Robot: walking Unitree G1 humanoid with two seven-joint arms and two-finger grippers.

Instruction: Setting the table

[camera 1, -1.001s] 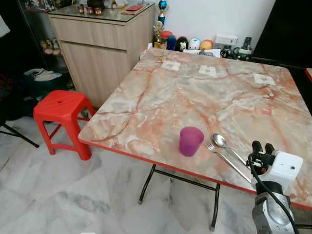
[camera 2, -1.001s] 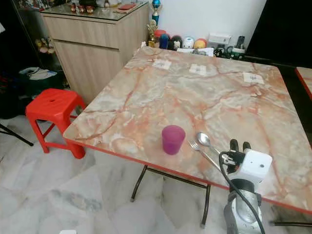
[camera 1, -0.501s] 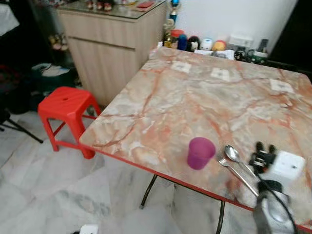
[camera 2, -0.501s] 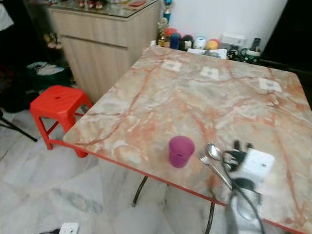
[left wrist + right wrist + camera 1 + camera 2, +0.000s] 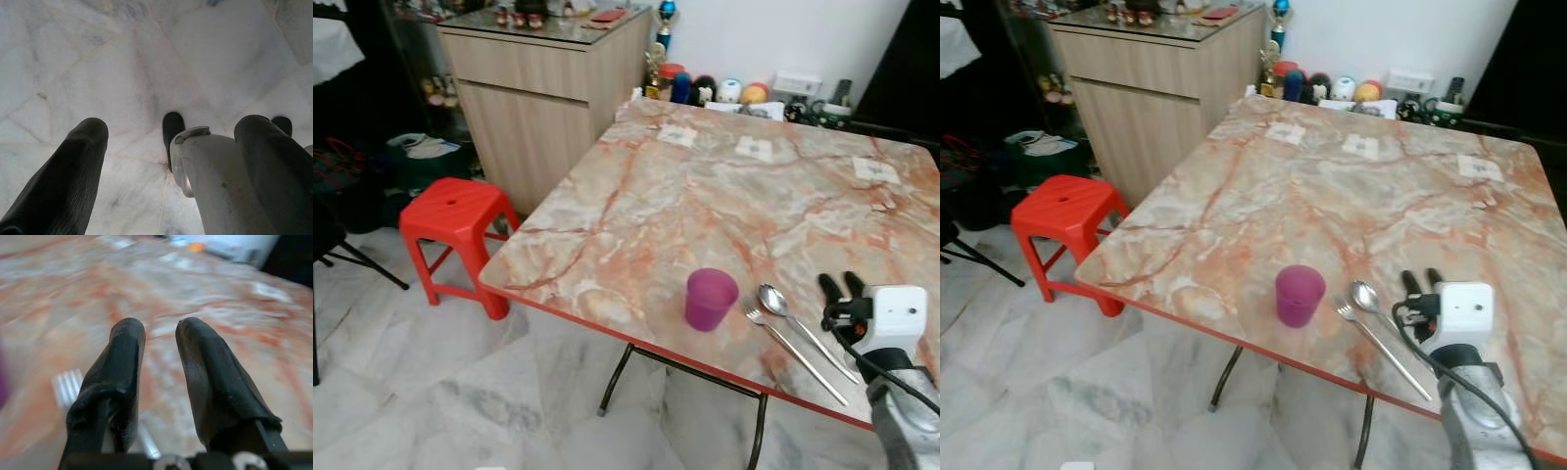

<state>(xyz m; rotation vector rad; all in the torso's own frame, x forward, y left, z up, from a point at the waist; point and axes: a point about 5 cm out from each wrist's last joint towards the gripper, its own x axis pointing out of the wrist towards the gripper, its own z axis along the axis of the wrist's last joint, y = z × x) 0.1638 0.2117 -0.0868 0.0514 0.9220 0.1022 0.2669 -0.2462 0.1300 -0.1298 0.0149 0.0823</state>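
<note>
Left to right on the marble table (image 5: 636, 206): purple cup (image 5: 710, 299), fork (image 5: 795, 352), spoon (image 5: 803, 323), then the right gripper (image 5: 841, 285), fingers narrowly parted, empty. Left gripper (image 5: 171, 142) wide open above the floor. Keep the cutlery parallel beside the cup.

A square table (image 5: 705, 196) with a pink-veined marble top and red edge stands on thin dark metal legs over a pale grey marble floor (image 5: 440, 392). A red plastic stool (image 5: 455, 211) sits beside its corner. Behind that stands a light wooden cabinet (image 5: 543, 93) with a glass top. A white wall (image 5: 773, 34) rises at the back, daylight falling evenly across it.
</note>
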